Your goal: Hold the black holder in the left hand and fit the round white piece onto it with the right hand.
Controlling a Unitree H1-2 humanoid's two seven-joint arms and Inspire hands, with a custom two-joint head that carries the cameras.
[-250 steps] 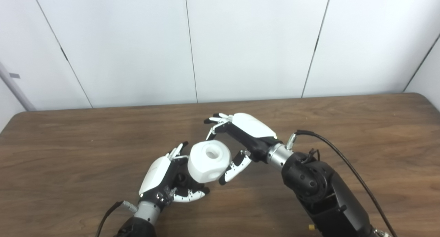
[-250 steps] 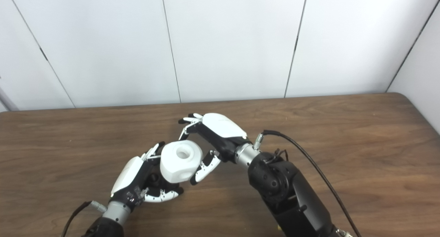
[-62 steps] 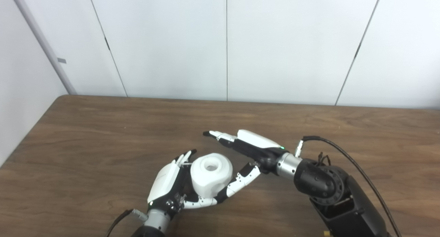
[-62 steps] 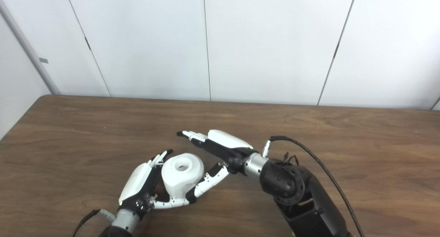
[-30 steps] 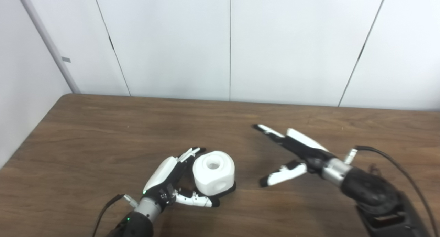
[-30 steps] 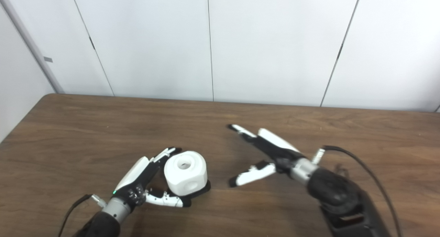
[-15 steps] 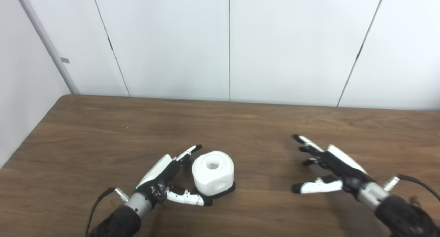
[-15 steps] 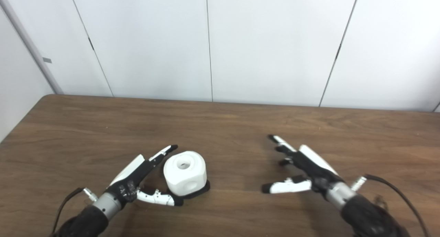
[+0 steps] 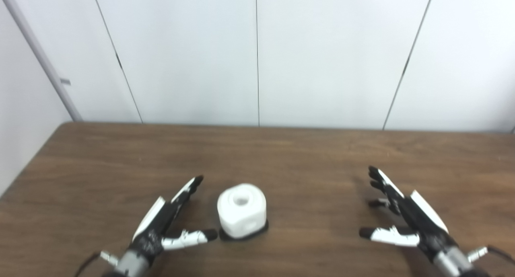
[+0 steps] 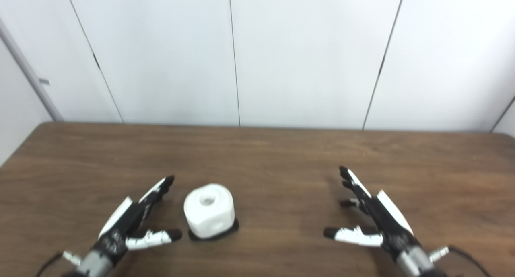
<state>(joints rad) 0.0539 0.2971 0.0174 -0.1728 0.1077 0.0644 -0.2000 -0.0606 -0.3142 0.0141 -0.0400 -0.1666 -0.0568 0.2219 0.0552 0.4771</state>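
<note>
Both hands withdrawn | left hand [image 9: 161,224], right hand [image 9: 406,220] spread, empty | white piece [image 9: 242,210] between

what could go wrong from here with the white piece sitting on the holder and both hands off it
The left hand is open with its thumb tip close to the black holder; a careless move might nudge it. The round white piece stands unheld on the holder, and whether it is fully seated cannot be seen, so it might tip.

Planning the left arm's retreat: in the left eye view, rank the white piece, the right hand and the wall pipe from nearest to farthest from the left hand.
1. White piece: just right of the left hand, seated on the black holder.
2. Right hand: far right, open.
3. Wall pipe: back left corner, behind the table.

The right hand is clearly nearer than the wall pipe.
</note>
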